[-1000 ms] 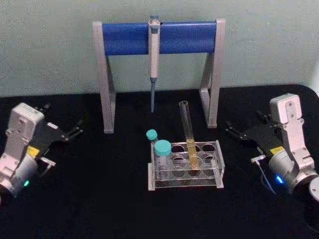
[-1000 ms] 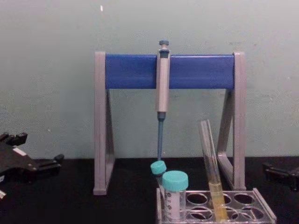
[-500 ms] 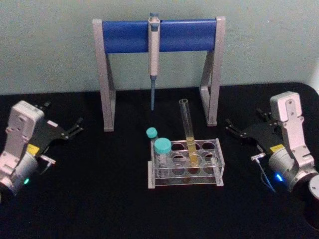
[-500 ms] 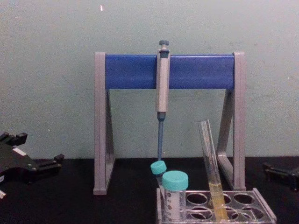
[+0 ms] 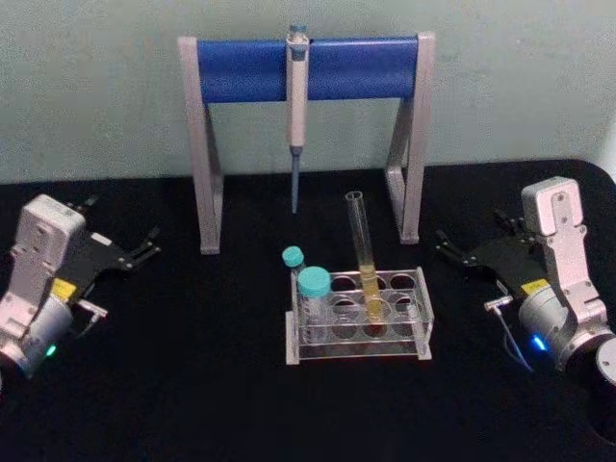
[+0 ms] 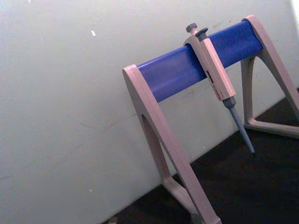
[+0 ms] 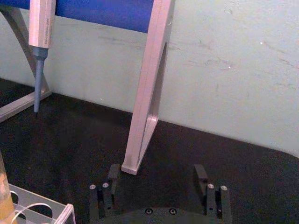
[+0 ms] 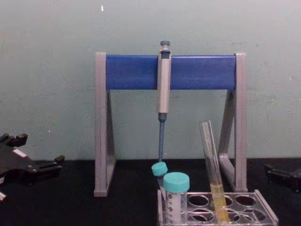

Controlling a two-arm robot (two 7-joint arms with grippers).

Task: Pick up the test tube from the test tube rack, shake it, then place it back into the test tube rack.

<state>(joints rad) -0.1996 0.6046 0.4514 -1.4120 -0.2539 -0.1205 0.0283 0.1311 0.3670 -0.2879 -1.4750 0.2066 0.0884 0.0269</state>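
The right end effector (image 5: 452,252) is hovering low over the bench (image 5: 192,385) near its right edge, its dark fingers (image 7: 113,173) standing apart with nothing between them, pointing in toward the middle. The left end effector (image 5: 142,248) is sitting near the bench's left edge, fingers likewise spread apart and empty, aimed inward. Both are staying well apart from the glassware.

Between them, toward the middle of the bench, the test tube rack (image 5: 358,318) is resting flat on the black surface. The test tube (image 5: 364,255) is standing in one of the rack's holes, right of centre in the rack, leaning slightly, with yellow liquid filling its lower part and its open mouth rising well above the top plate. At the rack's left end two teal-capped tubes (image 5: 314,285) are sitting one behind the other.

Behind the rack, along the back edge by the pale wall, the grey-and-blue pipette stand (image 5: 306,69) is rising tall, and a pipette (image 5: 296,106) is hanging from its blue bar, tip pointing down.
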